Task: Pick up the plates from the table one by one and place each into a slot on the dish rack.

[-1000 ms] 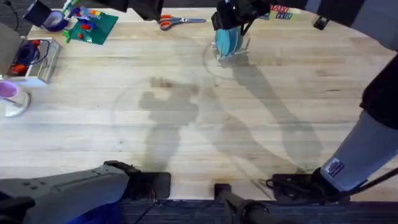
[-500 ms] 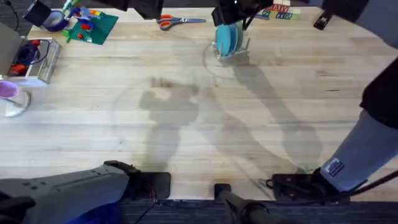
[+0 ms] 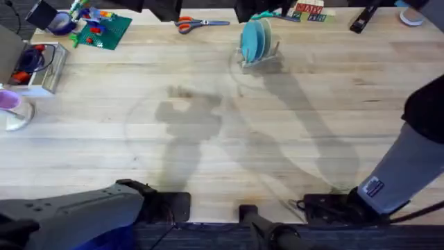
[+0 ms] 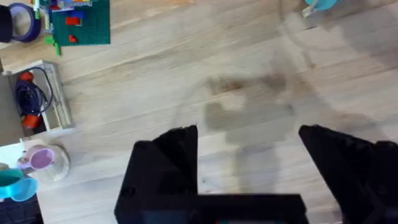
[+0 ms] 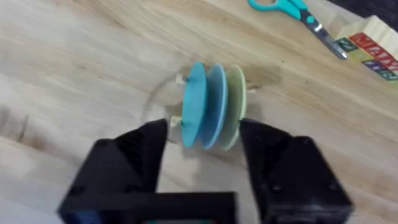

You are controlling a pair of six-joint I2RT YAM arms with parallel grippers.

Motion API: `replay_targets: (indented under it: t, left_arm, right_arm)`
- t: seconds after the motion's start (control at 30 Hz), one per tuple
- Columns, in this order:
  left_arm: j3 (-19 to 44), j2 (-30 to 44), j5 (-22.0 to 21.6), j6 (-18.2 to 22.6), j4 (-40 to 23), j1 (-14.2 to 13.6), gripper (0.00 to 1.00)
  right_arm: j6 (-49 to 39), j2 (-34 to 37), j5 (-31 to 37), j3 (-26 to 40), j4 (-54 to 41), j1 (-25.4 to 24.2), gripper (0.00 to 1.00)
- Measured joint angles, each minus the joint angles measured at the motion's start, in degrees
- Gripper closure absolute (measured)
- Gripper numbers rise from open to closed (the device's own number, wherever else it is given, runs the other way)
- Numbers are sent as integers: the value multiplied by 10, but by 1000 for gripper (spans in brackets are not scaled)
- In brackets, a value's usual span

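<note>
Plates: a teal round plastic plate (image 5: 195, 102) and a pale blue round plastic plate (image 5: 217, 106) stand on edge side by side, both upright, in neighbouring slots of the rack; a cream-coloured round plate (image 5: 236, 99) stands just behind the pale blue one. From overhead the group shows as a bluish disc (image 3: 254, 39) near the far edge of the worktop.
Dish rack: the small pale wooden rack with upright dowel pegs (image 3: 259, 61) sits on the worktop, its pegs showing beside the plates.
Worktop: light wooden planks with visible grain (image 3: 208, 139).
Right pincer: the black right pincer (image 5: 202, 134) hangs above the rack with fingers spread, one on each side of the plates, apart from them and holding nothing.
Left pincer: the black left pincer (image 4: 249, 140) is spread wide over bare wood, holding nothing, well apart from the rack.
Other things: orange-handled scissors (image 3: 198, 24) near the far edge, left of the rack; a green building-brick baseplate (image 3: 104, 29) toward the far left; lettered wooden blocks (image 3: 309, 12) right of the rack.
</note>
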Motion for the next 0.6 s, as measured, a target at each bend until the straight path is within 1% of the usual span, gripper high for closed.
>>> replay_targets:
  t: [0.03, 0.1, 0.13, 0.3, 0.43, 0.6]
  left_arm:
    - [0, 0, 0, 0, 0, 0, 7]
    - [0, 0, 0, 0, 0, 0, 8]
    - [0, 0, 0, 0, 0, 0, 6]
    - [0, 0, 0, 0, 0, 0, 7]
    - [0, 0, 0, 0, 0, 0, 6]
    - [0, 0, 0, 0, 0, 0, 7]
  right_arm:
    - [-1, 0, 0, 7, -13, 0, 255]
    - [-2, 0, 0, 22, -37, 0, 49]
    - [-2, 0, 0, 30, -49, 0, 17]
    - [-2, 0, 0, 51, -93, 0, 7]
    - [-1, -3, 0, 53, -136, 0, 7]
    - [0, -22, 0, 53, -194, 0, 6]
